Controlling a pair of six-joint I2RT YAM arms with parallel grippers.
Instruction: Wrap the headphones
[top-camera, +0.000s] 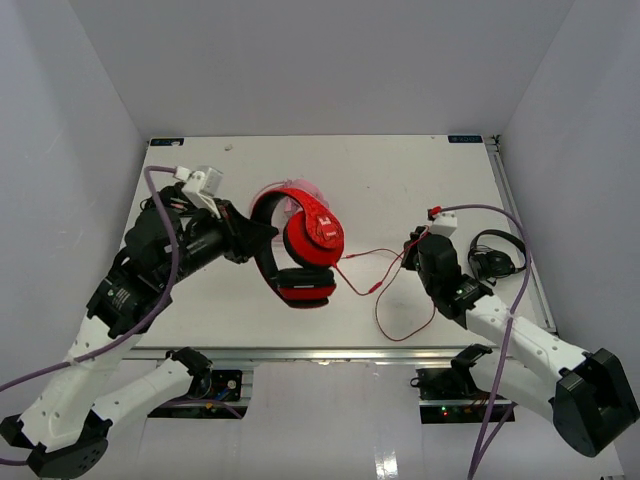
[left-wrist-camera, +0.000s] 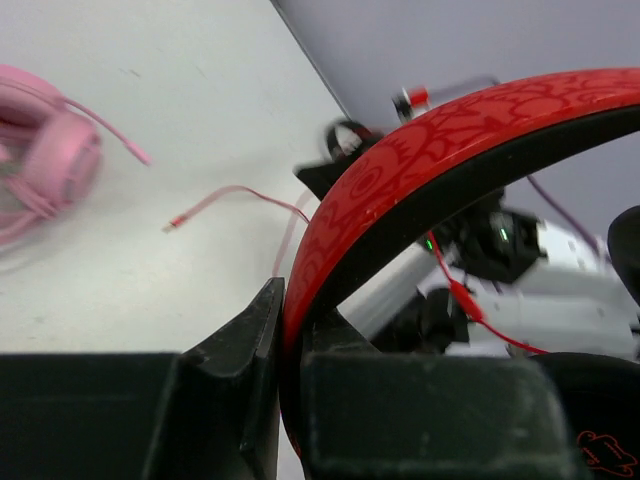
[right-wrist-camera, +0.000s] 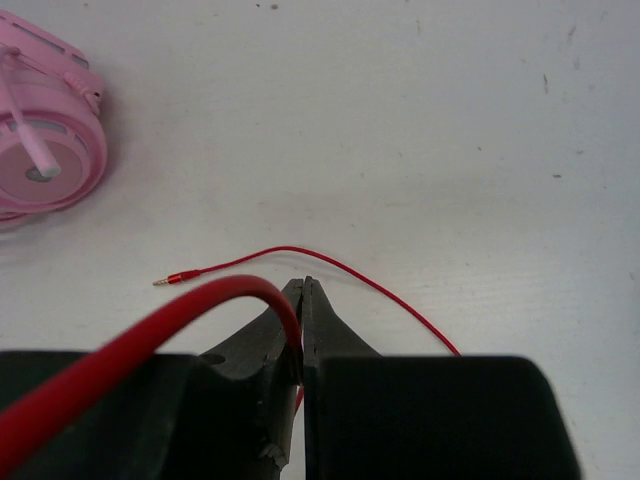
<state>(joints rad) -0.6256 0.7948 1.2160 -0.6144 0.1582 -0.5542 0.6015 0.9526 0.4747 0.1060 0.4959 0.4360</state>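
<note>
Left gripper (left-wrist-camera: 290, 385): clenched on the headband of the red headphones. The band stands edge-on between the two black fingers (left-wrist-camera: 228, 400) and touches both.
Red headphones (top-camera: 303, 243): at the left fingertips. The band arches out from them and both ear cups sit beyond the tips, toward the right arm. The lower cup hangs clear of the table.
Headband (left-wrist-camera: 455, 125): red outer face with an embossed swirling pattern and a black inner strip. It rises from the left fingers and sweeps up and away to their right.
Right gripper (right-wrist-camera: 302, 325): pinched closed on the cable, with the red strand caught between the meeting tips.
Cable (top-camera: 400, 322): thin and red. It runs from the upper ear cup to the right fingertips, and a loose loop lies on the table on their near side.
Plug (right-wrist-camera: 170, 280): the cable's free end lies flat on the table just beyond the right fingertips and to their left.
Pink headphones (right-wrist-camera: 45, 150): on the table, well beyond the right fingertips and up to their left.
Black headphones (top-camera: 495, 255): on the table behind the right fingers, beside that arm's wrist.
Table (top-camera: 400, 180): white, with a few dark specks.
Writing: the white mark (top-camera: 325, 228) on the upper ear cup is too small to read. The red outline emblem (left-wrist-camera: 605, 450) on a black pad beside the left fingers has no legible letters. The label (top-camera: 165, 142) at the far table edge is unreadable.
</note>
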